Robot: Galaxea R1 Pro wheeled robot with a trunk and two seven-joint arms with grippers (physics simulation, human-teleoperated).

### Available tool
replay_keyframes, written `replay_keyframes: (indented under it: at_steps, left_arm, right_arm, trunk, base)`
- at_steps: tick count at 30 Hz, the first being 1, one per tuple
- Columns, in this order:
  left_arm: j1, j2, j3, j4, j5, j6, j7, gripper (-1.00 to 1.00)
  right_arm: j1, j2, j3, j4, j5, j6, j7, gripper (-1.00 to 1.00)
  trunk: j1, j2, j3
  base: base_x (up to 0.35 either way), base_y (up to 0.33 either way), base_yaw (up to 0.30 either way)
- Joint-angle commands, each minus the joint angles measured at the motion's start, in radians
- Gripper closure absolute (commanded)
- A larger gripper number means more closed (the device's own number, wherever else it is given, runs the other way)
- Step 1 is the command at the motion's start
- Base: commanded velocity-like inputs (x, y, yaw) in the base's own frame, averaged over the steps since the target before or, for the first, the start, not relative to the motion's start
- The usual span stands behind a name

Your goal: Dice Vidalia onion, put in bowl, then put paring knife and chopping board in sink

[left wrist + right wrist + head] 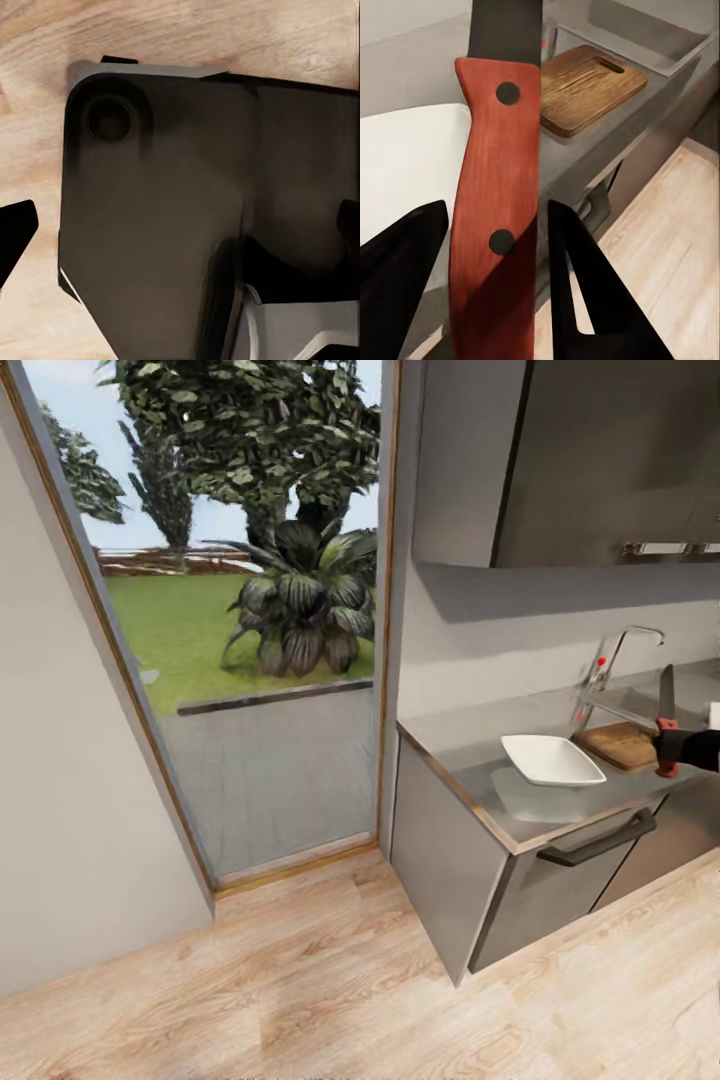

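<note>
At the counter's near end, you have the paring knife (666,720) upright in your right gripper (672,748).

Its fingers (577,277) are closed on the red handle, blade pointing up, likely to keep the edge off the countertop (470,740) while you carry it. The chopping board (620,744) lies bare beside the white bowl (552,759), with the sink (640,700) and tap just behind. Your left gripper (180,247) hangs over the wood floor; whether it is open, I cannot tell.
</note>
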Motion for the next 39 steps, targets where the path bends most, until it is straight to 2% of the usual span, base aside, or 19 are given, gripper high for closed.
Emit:
replay_keyframes:
  at_steps: [1,4,8,10,13,16,22,23,24,26,29,30,31,32,36,39]
  left_arm:
    - [0.001,-0.002,-0.001,-0.032,-0.001,-0.001,0.0,-1.0]
    - [0.001,-0.003,-0.031,-0.12,-0.002,-0.001,0.0,-1.0]
    - [0.001,-0.004,-0.073,-0.184,-0.002,-0.002,0.001,-1.0]
    - [0.001,-0.006,-0.111,-0.232,-0.002,-0.006,0.002,-1.0]
    - [0.001,-0.006,-0.147,-0.301,-0.002,-0.02,0.005,-1.0]
    - [0.001,-0.005,-0.168,-0.408,-0.002,-0.062,0.008,-1.0]
    - [0.001,-0.006,-0.177,-0.56,-0.002,-0.127,0.01,-1.0]
    - [0.001,-0.008,-0.178,-0.701,-0.001,-0.131,0.011,-1.0]
    - [0.001,-0.01,-0.178,-0.762,-0.001,-0.127,0.011,-1.0]
    - [0.001,-0.016,-0.179,-0.847,-0.001,-0.107,0.011,-1.0]
    - [0.001,-0.028,-0.184,-1.006,-0.001,-0.006,0.011,-1.0]
    - [0.001,-0.029,-0.188,-1.034,-0.001,0.016,0.011,-1.0]
    - [0.001,-0.031,-0.198,-1.096,0.0,0.06,0.011,-1.0]
    - [0.001,-0.031,-0.231,-1.287,0.0,0.2,0.01,-1.0]
    - [0.001,-0.031,-0.245,-1.397,0.0,0.288,0.01,-1.0]
    - [0.001,-0.032,-0.266,-1.435,0.0,0.309,0.01,-1.0]
  right_arm:
    - [0.0,-0.002,-0.005,-0.001,0.006,0.004,0.009,1.0]
    - [0.002,-0.003,-0.011,-0.001,0.006,0.004,0.009,1.0]
    - [0.007,-0.003,-0.014,0.0,0.006,0.004,0.01,1.0]
    - [0.018,-0.004,-0.015,-0.001,0.006,-0.035,0.011,1.0]
    - [0.035,-0.004,-0.016,-0.001,0.006,-0.089,0.011,1.0]
    - [0.057,-0.004,-0.017,0.0,0.006,-0.148,0.011,1.0]
    - [0.091,-0.003,-0.021,0.0,0.006,-0.227,0.012,1.0]
    - [0.116,-0.001,-0.022,-0.001,0.004,-0.269,0.014,1.0]
    - [0.13,0.0,-0.022,-0.001,0.003,-0.282,0.018,1.0]
    - [0.153,0.002,-0.022,-0.001,0.001,-0.303,0.033,1.0]
    - [0.178,0.009,-0.021,-0.001,-0.001,-0.355,0.098,1.0]
    - [0.18,0.01,-0.021,-0.001,-0.001,-0.362,0.112,1.0]
    - [0.183,0.015,-0.021,-0.001,-0.001,-0.372,0.135,1.0]
    - [0.186,0.039,-0.019,-0.001,-0.001,-0.387,0.17,1.0]
    - [0.187,0.066,-0.01,-0.001,-0.002,-0.391,0.179,1.0]
    - [0.188,0.08,-0.001,-0.001,-0.002,-0.392,0.181,1.0]
  trunk:
    - [0.0,-0.001,-0.001]
    - [0.0,-0.001,-0.001]
    - [0.0,-0.001,-0.001]
    - [0.0,-0.001,-0.001]
    - [0.0,-0.001,-0.001]
    - [0.0,-0.001,-0.001]
    - [0.0,-0.001,-0.001]
    - [0.0,-0.001,-0.001]
    - [0.0,-0.001,-0.001]
    - [0.0,-0.001,-0.001]
    - [0.0,-0.001,-0.001]
    - [0.0,-0.001,-0.001]
    - [0.0,-0.001,-0.001]
    - [0.0,-0.001,-0.001]
    - [0.0,-0.001,-0.001]
    - [0.0,-0.001,-0.001]
  base:
    - [-0.015,-0.037,0.0]
    - [-0.007,-0.018,0.0]
    - [-0.003,-0.007,0.0]
    - [-0.001,-0.002,0.0]
    - [0.0,-0.001,0.0]
    - [0.0,0.0,0.0]
    - [0.0,0.0,0.0]
    - [0.0,0.0,0.0]
    - [0.0,0.0,0.0]
    - [0.0,0.0,0.0]
    - [0.0,0.0,0.0]
    - [0.0,0.0,0.0]
    - [0.0,0.0,0.0]
    - [0.0,0.0,0.0]
    - [0.0,0.0,0.0]
    - [0.0,0.0,0.0]
